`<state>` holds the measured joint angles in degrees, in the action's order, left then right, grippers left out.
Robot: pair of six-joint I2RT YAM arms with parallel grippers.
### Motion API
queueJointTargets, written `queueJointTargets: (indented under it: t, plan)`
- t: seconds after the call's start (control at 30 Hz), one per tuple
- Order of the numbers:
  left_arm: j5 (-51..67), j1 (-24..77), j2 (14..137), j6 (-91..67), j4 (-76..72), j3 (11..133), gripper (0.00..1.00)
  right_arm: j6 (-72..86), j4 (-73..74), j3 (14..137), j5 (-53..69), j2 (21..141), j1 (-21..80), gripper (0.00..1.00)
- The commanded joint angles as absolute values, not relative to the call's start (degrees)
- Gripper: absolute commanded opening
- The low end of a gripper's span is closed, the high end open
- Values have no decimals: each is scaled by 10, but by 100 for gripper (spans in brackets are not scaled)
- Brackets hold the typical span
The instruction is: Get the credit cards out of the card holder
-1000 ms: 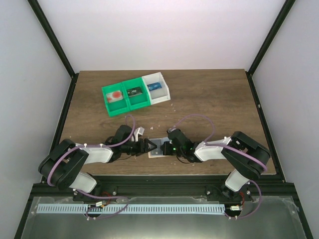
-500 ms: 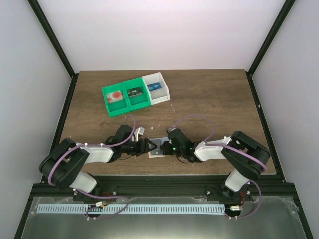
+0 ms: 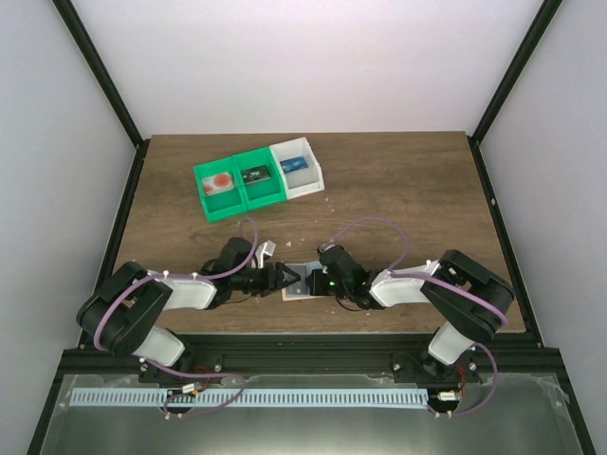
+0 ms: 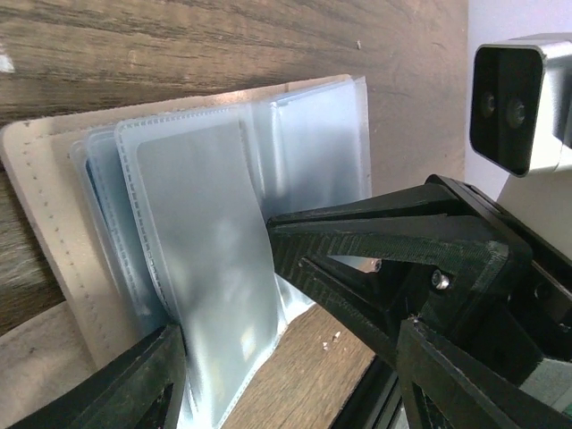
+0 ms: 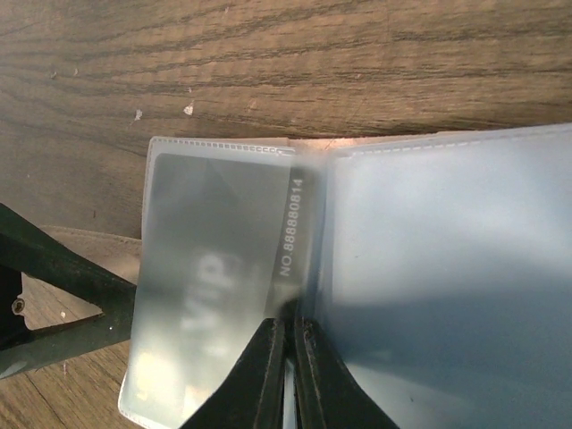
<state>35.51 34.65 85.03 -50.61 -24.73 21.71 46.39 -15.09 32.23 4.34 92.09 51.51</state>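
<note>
Enclosure: white walls and a dark wood-grain table (image 3: 398,190). A row of green and white plastic bins (image 3: 258,178) sits well towards the far side and has no part in this step.

Task object: the tan, flat, wallet-like card holder (image 3: 302,282) lies open on the near middle of the table, between my two arms. Its clear plastic sleeves (image 4: 304,152) are fanned out over the tan cover.

Right pincer (image 5: 288,344): fully closed. The tips meet at the fold between two sleeves and appear to nip the holder there, pinning it.

Left pincer (image 4: 295,384): about two-thirds open and holding nothing. One finger stands on each side of the nearest sleeve's lower edge.

Card: a pale grey-blue, thin rectangular credit card (image 5: 214,268) marked "VIP" sits wholly inside its sleeve. No corner is exposed.

Recommendation: keep the right pinch firm so the holder cannot slide. Bring the left fingers onto the card through the sleeve's open edge, not onto the film alone. Close gently and draw straight along the sleeve. A skewed pull would likely drag the whole holder.
</note>
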Motion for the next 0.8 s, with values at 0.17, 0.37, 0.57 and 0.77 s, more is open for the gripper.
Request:
queueJointTargets:
  t: [0.17,0.37,0.57,0.77]
  plan:
    - [385,349,826,-526,-290,217,67,472,-113,313,46,949,519,7]
    - [385,349,818,-527,-287,217,68,473,-119,311,52,950,519,7]
    - [390,349,814,-531,-288,219,68,473,-120,309,51,947,519,7]
    - [405,351,823,-544,-313,215,67,480,-145,298,68,942,519,7]
